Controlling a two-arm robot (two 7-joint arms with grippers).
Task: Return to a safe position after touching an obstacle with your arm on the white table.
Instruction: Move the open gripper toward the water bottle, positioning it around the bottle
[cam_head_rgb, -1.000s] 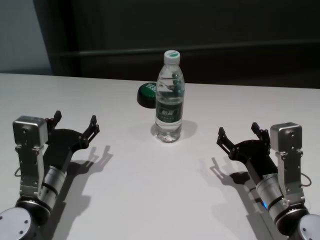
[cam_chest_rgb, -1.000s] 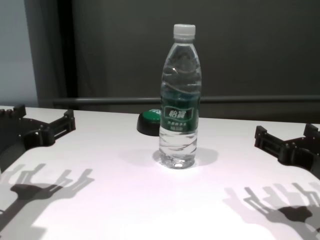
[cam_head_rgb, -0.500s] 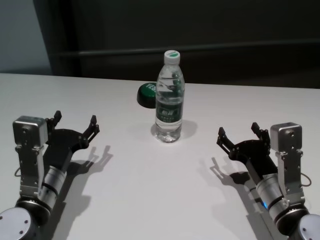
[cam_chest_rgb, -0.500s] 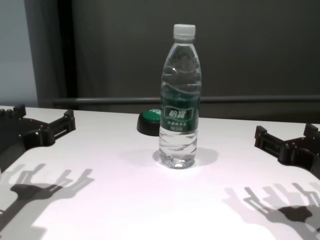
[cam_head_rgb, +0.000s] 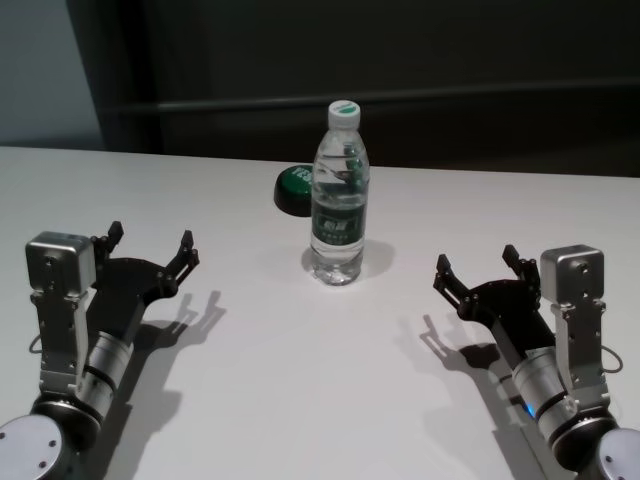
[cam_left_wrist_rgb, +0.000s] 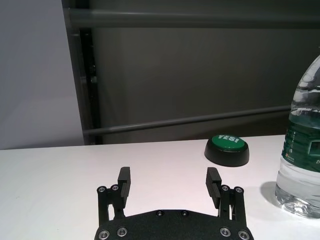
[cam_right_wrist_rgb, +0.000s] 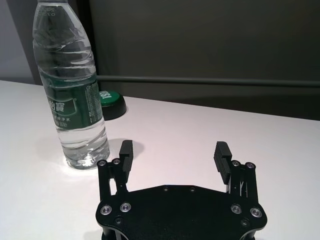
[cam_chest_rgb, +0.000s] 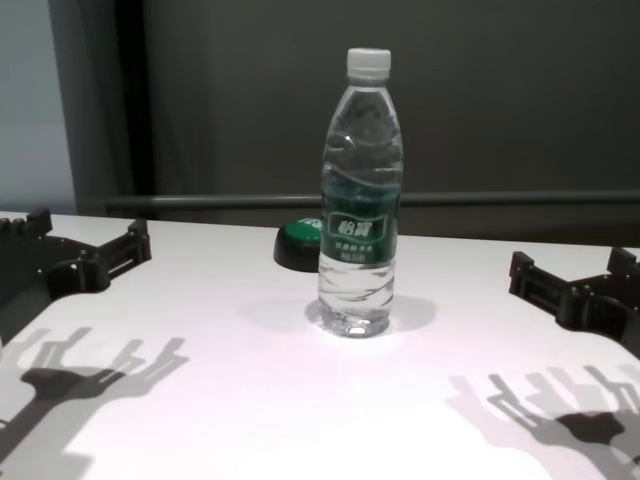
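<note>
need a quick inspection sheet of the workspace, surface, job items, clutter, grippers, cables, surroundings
surface: broad matte white table, bare apart from two items; gripper shadows fall on it.
job's things: tall clear plastic water bottle with white screw cap and dark green label, upright near the table's middle, touched by neither arm.
clutter: low black dome button with green top, just behind the bottle toward the robot's left.
grippers: left gripper open, low over the table's near left; right gripper open, low over the near right; both clear of the bottle.
cables: thin dark cable loop by the left arm's wrist.
surroundings: dark wall with a horizontal rail behind the table.
</note>
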